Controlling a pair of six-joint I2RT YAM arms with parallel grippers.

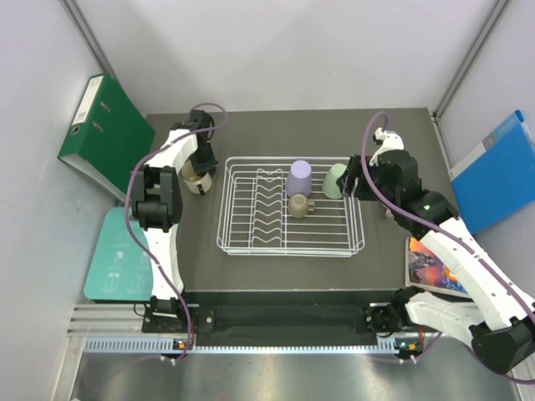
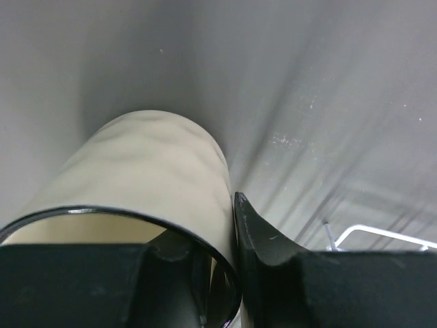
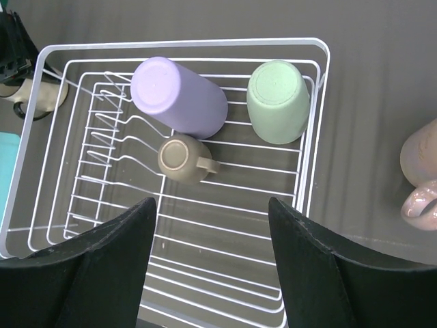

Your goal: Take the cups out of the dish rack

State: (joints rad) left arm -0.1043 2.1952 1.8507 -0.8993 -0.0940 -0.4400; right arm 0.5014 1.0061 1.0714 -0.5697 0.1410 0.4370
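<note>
The white wire dish rack [image 1: 289,251] sits mid-table. Inside it, a lavender tumbler [image 1: 298,177], a small olive-tan mug [image 1: 300,205] and a mint-green cup [image 1: 335,180] stand upside down. My left gripper [image 1: 199,164] is left of the rack, shut on the rim of the cream mug [image 2: 150,171], one finger inside and one outside. The mug rests on or just above the table [image 1: 197,180]. My right gripper [image 3: 212,232] is open and empty above the rack [image 3: 184,44], near the mint-green cup [image 3: 277,101]. A pink mug [image 3: 422,179] stands on the table right of the rack.
A green binder [image 1: 107,134] leans at the far left and a teal board [image 1: 121,255] lies on the table. A blue folder [image 1: 500,171] and a magazine [image 1: 430,266] are at the right. Walls enclose the back and sides.
</note>
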